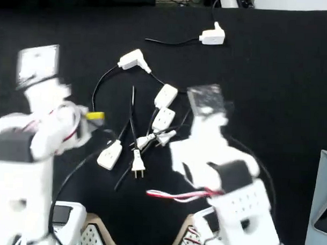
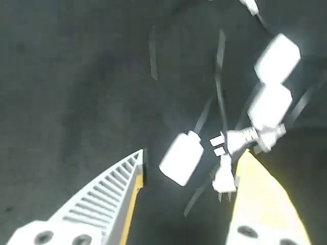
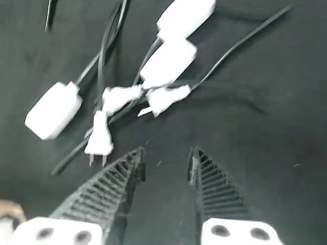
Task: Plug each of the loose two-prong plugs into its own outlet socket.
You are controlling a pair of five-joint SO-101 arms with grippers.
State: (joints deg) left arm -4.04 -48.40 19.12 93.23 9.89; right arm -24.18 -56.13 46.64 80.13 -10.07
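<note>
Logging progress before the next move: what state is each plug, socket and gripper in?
Left gripper: open, empty.
Right gripper: open, empty.
Front plug: loose, lying flat, prongs bare.
Front socket: nothing plugged in.
Middle plug: loose, prongs bare.
Angled plug: loose, unplugged.
Far plug: plugged into a socket.

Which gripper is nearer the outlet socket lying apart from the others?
Left. The outlet socket lies right ahead of the open left gripper; the right gripper sits farther, with a loose plug between.
</note>
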